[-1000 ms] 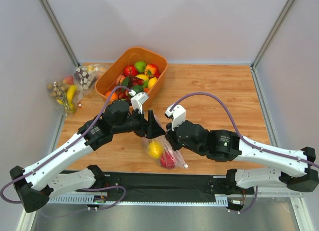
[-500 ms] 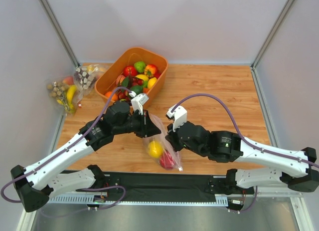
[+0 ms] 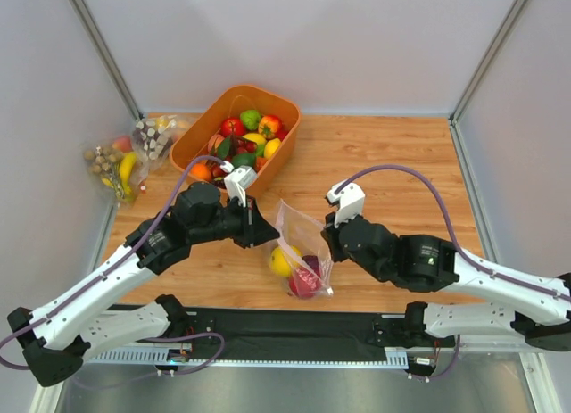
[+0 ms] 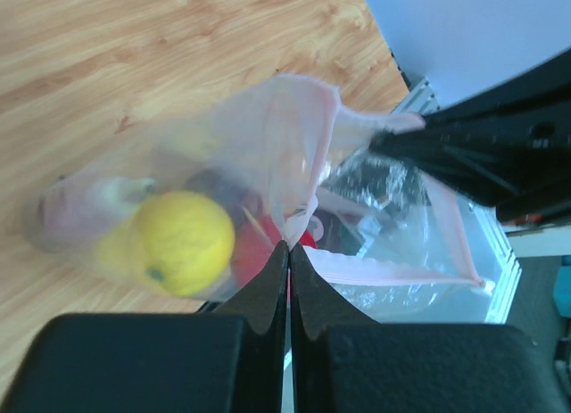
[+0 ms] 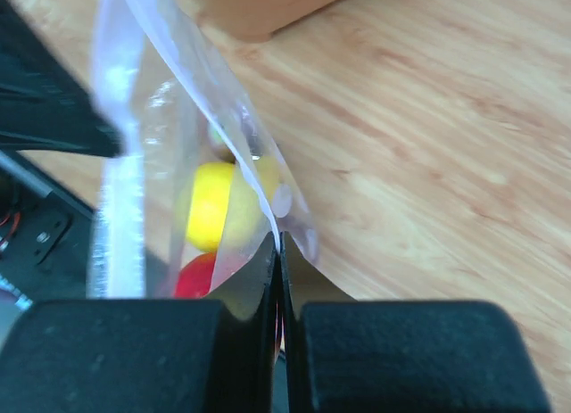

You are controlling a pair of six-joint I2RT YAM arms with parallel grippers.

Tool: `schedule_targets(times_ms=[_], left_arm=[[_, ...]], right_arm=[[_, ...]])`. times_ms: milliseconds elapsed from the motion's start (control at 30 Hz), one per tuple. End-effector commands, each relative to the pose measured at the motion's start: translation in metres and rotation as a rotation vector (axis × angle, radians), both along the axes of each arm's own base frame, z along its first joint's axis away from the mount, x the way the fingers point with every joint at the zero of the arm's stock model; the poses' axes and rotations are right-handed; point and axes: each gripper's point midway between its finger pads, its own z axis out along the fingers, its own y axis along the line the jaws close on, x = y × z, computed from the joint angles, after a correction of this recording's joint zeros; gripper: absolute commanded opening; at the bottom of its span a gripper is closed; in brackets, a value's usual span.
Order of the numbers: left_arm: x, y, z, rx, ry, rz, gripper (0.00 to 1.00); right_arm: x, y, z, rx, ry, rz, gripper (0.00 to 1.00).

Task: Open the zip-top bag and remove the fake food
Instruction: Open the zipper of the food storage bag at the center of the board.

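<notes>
The wooden table point(image 3: 393, 154) fills most of the space, with both robot arms reaching in over it from the near edge. At the back, a little left of centre, stands an orange tub point(image 3: 198, 128) full of bright toy fruit. Some other clear bags point(image 3: 120, 159) lie to the left of it by the wall. The zip-top bag point(image 3: 303, 243) hangs between the two arms, near the middle of the table and close to the near edge. Its bottom hangs low, but I cannot tell if it rests on the wood. The fake food is inside the bag: a yellow fruit point(image 3: 282, 261) and a red apple point(image 3: 306, 279) sit side by side at the bottom, and something darker is beside them that I cannot make out. The left wrist view shows the pink zip strip spread apart. So I think the mouth is at least partly open, and that part of the job looks nearly done. Nothing from the bag is out on the table, so taking out the food is left to do. The left gripper point(image 3: 264, 232) has its jaws pressed tight together on the left side of the bag's top edge. The right gripper point(image 3: 327, 243) has its jaws pressed tight together on the right side of the top edge. No gap shows between either pair, only the thin plastic.
</notes>
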Motion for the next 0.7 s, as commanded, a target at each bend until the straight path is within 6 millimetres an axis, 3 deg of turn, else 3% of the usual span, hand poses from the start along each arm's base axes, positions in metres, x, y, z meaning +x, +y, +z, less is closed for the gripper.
schedule_targets(times_ms=[0,133,200,300,500,667], left_arm=[[0.004,0.008,0.029,0.020,-0.102,-0.007,0.00],[0.003,0.010,0.047,0.032,-0.134,-0.041,0.00],[0.003,0.015,0.045,0.060,-0.143,-0.046,0.00],[0.005,0.024,0.041,0.092,-0.151,-0.034,0.00],[0.014,0.046,0.028,0.188,-0.169,0.025,0.00],[0.019,0.056,-0.034,0.342,-0.078,0.047,0.00]], right_arm=[[0.022,-0.045,0.032,0.005,-0.088,-0.163,0.00],[0.028,-0.078,0.059,0.030,-0.142,-0.237,0.00],[0.026,-0.089,0.074,0.064,-0.162,-0.248,0.00],[0.024,-0.097,0.079,0.076,-0.171,-0.249,0.00],[0.022,-0.085,0.052,0.069,-0.126,-0.229,0.00],[0.015,-0.049,0.005,0.050,-0.021,-0.154,0.00]])
